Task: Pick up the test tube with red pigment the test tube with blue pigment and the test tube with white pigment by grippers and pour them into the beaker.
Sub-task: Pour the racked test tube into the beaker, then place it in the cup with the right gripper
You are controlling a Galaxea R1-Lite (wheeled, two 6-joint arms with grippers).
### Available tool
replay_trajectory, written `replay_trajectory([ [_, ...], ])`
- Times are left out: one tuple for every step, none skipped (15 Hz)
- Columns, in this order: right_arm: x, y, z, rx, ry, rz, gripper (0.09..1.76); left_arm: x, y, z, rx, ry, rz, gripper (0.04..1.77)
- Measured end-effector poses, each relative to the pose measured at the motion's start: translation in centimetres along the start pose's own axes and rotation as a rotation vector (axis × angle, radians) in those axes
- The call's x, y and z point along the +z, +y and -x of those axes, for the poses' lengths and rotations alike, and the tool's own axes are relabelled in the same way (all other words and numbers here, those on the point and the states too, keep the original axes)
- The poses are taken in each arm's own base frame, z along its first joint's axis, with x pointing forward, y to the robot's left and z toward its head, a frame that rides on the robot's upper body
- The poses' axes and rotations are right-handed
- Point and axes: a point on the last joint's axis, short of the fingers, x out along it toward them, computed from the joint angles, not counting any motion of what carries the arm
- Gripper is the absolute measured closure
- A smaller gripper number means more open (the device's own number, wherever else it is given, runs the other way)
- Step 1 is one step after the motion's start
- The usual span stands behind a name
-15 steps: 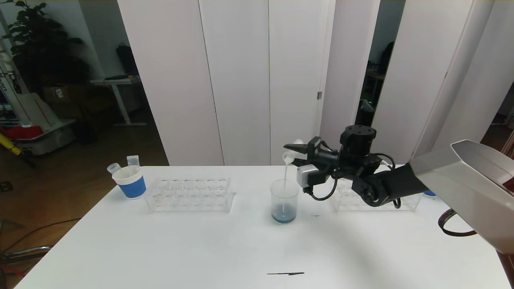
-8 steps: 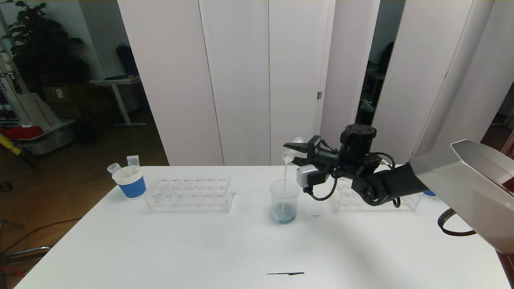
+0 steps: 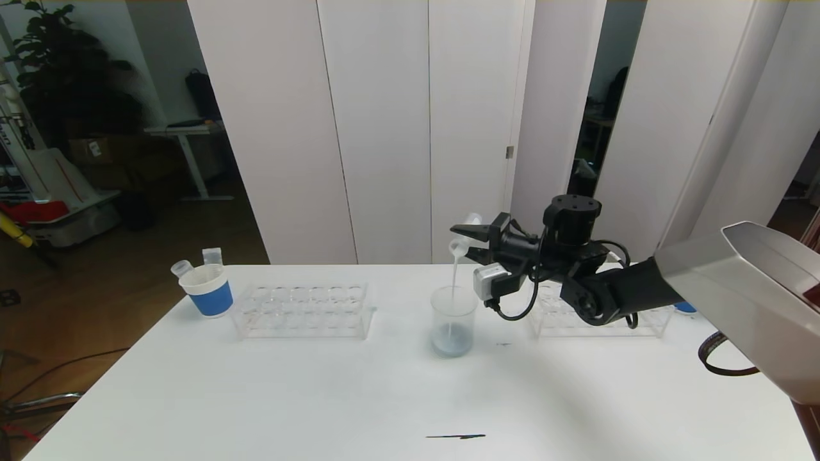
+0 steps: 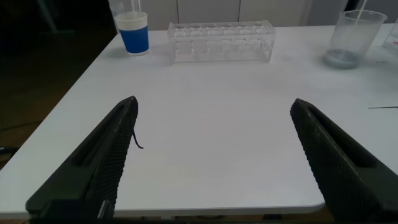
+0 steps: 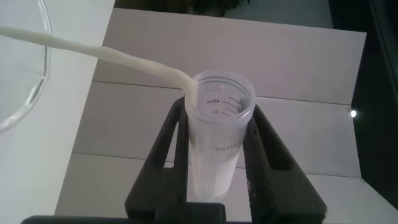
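My right gripper [image 3: 464, 238] hangs above the clear beaker [image 3: 453, 328], shut on the test tube with white pigment [image 3: 459, 244]. The tube is tipped mouth-down, and a thin cream-white stream falls from it into the beaker, where the liquid is pale blue. In the right wrist view the tube [image 5: 217, 134] sits between the black fingers [image 5: 177, 146] with the stream leaving its lip toward the beaker rim [image 5: 38, 81]. My left gripper [image 4: 212, 102] is open and holds nothing, low by the table's near edge. The test tubes with red and blue pigment are out of view.
A blue-banded paper cup [image 3: 208, 289] with two clear tubes [image 3: 181, 267] stands at the far left. Beside it is a clear rack [image 3: 301, 310]. A second rack [image 3: 599, 320] lies behind my right arm. A black streak [image 3: 456, 436] marks the table front.
The right gripper has risen slightly with the tube still pouring. The beaker's liquid has turned from darker blue to a paler, milkier blue.
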Motion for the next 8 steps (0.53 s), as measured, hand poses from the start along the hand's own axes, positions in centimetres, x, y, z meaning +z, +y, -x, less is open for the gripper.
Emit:
replay_trajectory([
  [0.03,-0.01,-0.07,-0.002,-0.003,0.015,1.25,0.0,0.0,0.0,0.0,0.0,0.0,0.06],
  [0.05,-0.02,-0.13,-0.003,-0.007,0.028,1.25,0.0,0.0,0.0,0.0,0.0,0.0,0.06],
  [0.06,-0.11,-0.21,-0.008,-0.016,0.051,1.25,0.0,0.0,0.0,0.0,0.0,0.0,0.06],
  [0.02,-0.26,-0.29,-0.014,-0.029,0.078,1.25,0.0,0.0,0.0,0.0,0.0,0.0,0.06],
  [-0.06,-0.35,-0.33,-0.02,-0.043,0.097,1.25,0.0,0.0,0.0,0.0,0.0,0.0,0.06],
  [-0.16,-0.38,-0.34,-0.023,-0.055,0.106,1.25,0.0,0.0,0.0,0.0,0.0,0.0,0.06],
  [-0.28,-0.35,-0.34,-0.026,-0.057,0.112,1.25,0.0,0.0,0.0,0.0,0.0,0.0,0.06],
  [-0.39,-0.39,-0.35,-0.029,-0.06,0.12,1.25,0.0,0.0,0.0,0.0,0.0,0.0,0.06],
])
